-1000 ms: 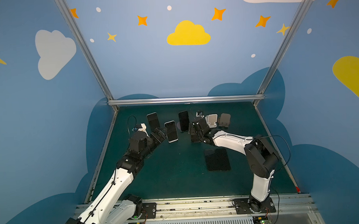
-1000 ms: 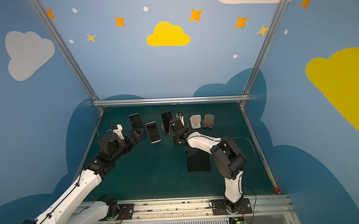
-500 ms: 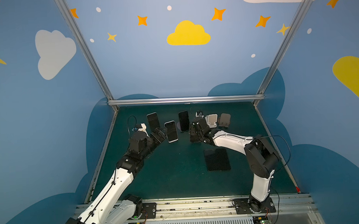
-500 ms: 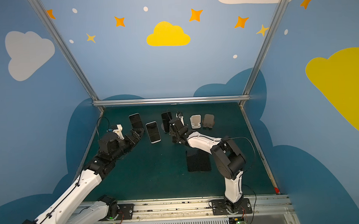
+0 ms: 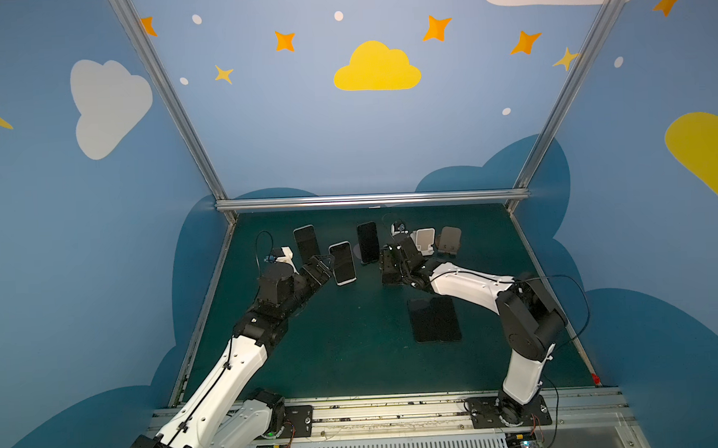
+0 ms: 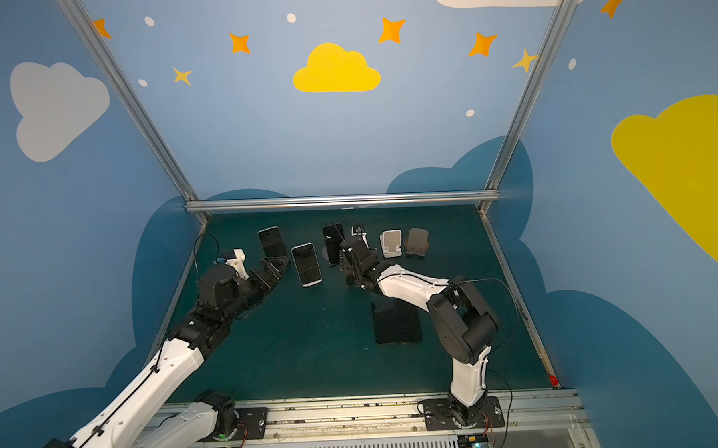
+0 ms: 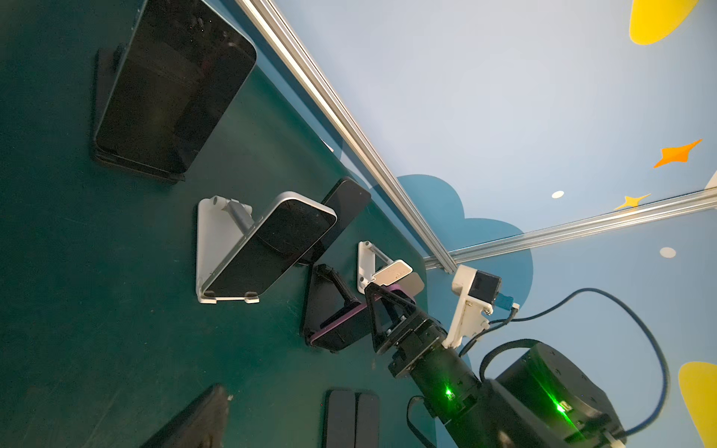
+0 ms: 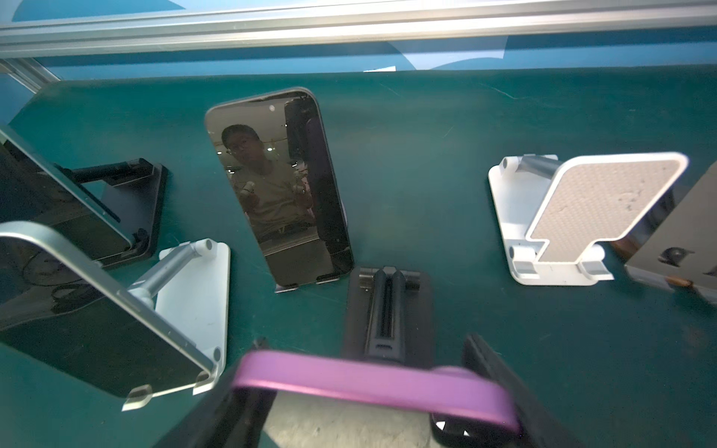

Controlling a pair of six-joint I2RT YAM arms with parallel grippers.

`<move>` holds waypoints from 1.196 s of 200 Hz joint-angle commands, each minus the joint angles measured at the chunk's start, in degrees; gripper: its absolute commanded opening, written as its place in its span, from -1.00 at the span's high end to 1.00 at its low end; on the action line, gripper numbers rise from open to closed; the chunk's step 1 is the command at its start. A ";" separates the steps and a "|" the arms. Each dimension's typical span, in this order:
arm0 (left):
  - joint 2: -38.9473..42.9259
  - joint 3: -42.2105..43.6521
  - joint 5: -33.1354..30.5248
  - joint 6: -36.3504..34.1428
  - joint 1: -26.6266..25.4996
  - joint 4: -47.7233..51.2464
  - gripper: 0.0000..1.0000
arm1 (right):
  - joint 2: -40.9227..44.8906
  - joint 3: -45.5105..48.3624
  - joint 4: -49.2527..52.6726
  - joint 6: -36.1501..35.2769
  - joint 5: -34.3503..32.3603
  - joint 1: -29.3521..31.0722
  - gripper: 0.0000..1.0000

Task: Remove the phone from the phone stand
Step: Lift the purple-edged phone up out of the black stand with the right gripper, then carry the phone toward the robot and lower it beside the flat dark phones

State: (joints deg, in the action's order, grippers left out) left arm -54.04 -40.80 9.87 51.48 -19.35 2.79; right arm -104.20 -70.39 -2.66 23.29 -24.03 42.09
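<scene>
In both top views the painted walls [image 5: 366,150] are bright and even across the upper frame, while the green table [image 5: 354,350] at lower centre lies dim. The frame posts [image 5: 169,100] splay outward toward the side edges (wide-lens stretch). In the right wrist view the purple phone [image 8: 372,384] nearest the lens is smeared out of focus, and the upright phone [image 8: 279,186] mirrors the room on its glass.

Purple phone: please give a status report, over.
Left gripper open. Right gripper shut on purple phone; it sits in black stand. Silver phone close beside it.
</scene>
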 commanded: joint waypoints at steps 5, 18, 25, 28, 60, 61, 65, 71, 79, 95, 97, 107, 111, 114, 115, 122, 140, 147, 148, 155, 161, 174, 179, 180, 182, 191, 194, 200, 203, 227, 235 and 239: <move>0.15 0.37 0.18 -0.24 0.11 -0.85 -1.00 | 3.89 0.59 -0.99 -0.96 0.04 0.11 -0.33; 0.17 0.36 0.28 -0.21 0.11 -0.85 -1.00 | 4.51 1.08 -1.16 -1.10 0.04 0.17 -0.33; 0.12 0.32 0.28 -0.18 0.18 -0.85 -1.00 | 4.81 1.34 -1.23 -1.14 -0.09 0.19 -0.32; 0.10 0.33 0.28 -0.23 0.14 -0.85 -1.00 | 4.88 1.39 -1.24 -1.14 -0.20 0.16 -0.32; 0.07 0.28 0.38 -0.17 0.11 -0.85 -1.00 | 5.49 1.90 -0.68 -1.49 -0.15 0.22 -0.31; 0.12 0.28 0.40 -0.12 0.15 -0.85 -1.00 | 5.50 1.91 -0.68 -1.45 -0.10 0.25 -0.30; 0.09 0.28 0.37 -0.15 0.11 -0.85 -1.00 | 5.58 2.00 -0.61 -1.55 -0.01 0.24 -0.31; 0.05 0.28 0.44 -0.16 0.17 -0.93 -1.00 | 5.74 2.25 -0.72 -1.57 0.11 0.26 -0.30; 0.07 0.21 0.59 -0.16 0.11 -0.94 -0.99 | 6.02 2.60 -0.93 -1.86 0.46 0.20 -0.30; 0.17 0.29 0.50 -0.32 0.15 -0.85 -1.00 | 6.62 3.14 -0.85 -2.11 0.61 0.36 -0.30; 0.23 0.32 0.42 -0.33 0.12 -0.85 -1.00 | 6.70 3.19 -0.92 -2.11 0.60 0.34 -0.29; 0.21 0.43 0.16 -0.33 0.11 -0.85 -1.00 | 7.07 3.58 -1.04 -2.12 0.74 0.33 -0.29; 0.27 0.41 0.07 -0.33 0.11 -0.85 -1.00 | 7.23 3.64 -1.04 -2.04 0.82 0.30 -0.29; 0.30 0.37 0.02 -0.34 0.17 -0.85 -1.00 | 7.30 3.73 -1.04 -2.07 0.83 0.35 -0.29; 0.28 0.37 0.04 -0.38 0.14 -0.85 -1.00 | 7.32 3.71 -1.04 -2.09 0.83 0.36 -0.29; 0.18 0.37 0.05 -0.42 0.12 -0.85 -1.00 | 7.55 3.79 -0.99 -1.96 0.91 0.45 -0.29; -0.17 0.28 0.29 -0.34 0.10 -0.85 -0.99 | 8.11 3.69 -0.44 -1.98 0.85 0.69 -0.29; -0.32 0.20 0.44 -0.42 0.11 -0.85 -1.00 | 8.43 3.70 0.04 -2.04 0.54 0.77 -0.29; -0.39 0.19 0.47 -0.46 0.11 -0.85 -1.00 | 8.50 3.73 0.03 -2.07 0.51 0.79 -0.29; -0.55 0.13 0.50 -0.35 0.12 -0.77 -1.00 | 8.89 3.80 0.61 -2.12 0.30 0.73 -0.29; -0.60 0.11 0.50 -0.42 0.11 -0.72 -1.00 | 9.27 3.85 0.93 -2.25 0.22 0.77 -0.29; -0.80 0.02 0.66 -0.38 0.14 -0.59 -1.00 | 10.17 4.20 1.65 -2.49 0.13 0.89 -0.29; -0.80 0.02 0.67 -0.46 0.13 -0.67 -1.00 | 10.52 4.29 1.90 -2.60 0.13 0.87 -0.28; -0.80 0.06 0.68 -0.44 0.12 -0.68 -1.00 | 10.61 4.33 1.88 -2.66 0.13 0.84 -0.28; -0.82 0.03 0.63 -0.47 0.11 -0.68 -1.00 | 10.71 4.44 1.93 -2.66 0.13 0.83 -0.28; -0.89 0.06 0.51 -0.50 0.16 -0.59 -1.00 | 11.35 4.88 2.28 -2.71 0.13 0.95 -0.28; -0.92 0.05 0.50 -0.51 0.11 -0.59 -1.00 | 11.53 4.95 2.39 -2.80 0.13 0.93 -0.28; -0.90 0.02 0.43 -0.51 0.11 -0.59 -1.00 | 11.88 5.21 2.55 -2.77 -0.01 0.90 -0.29; -0.95 0.02 0.35 -0.46 0.11 -0.56 -1.00 | 12.10 5.37 2.64 -2.77 -0.04 0.92 -0.28; -1.07 0.01 0.71 -0.38 0.13 -0.68 -1.00 | 13.42 6.44 2.92 -2.51 0.08 1.13 -0.28; -1.19 0.02 0.77 -0.41 0.11 -0.68 -1.00 | 13.90 6.62 3.78 -2.27 0.20 1.23 -0.27; -1.32 0.02 0.85 -0.41 0.16 -0.68 -1.00 | 14.16 6.67 4.32 -2.20 0.34 1.29 -0.27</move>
State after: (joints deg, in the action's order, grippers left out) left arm -54.96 -40.77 10.04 51.46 -19.35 2.79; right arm -92.97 -64.47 0.54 20.97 -23.11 42.78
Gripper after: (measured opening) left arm 0.997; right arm 0.734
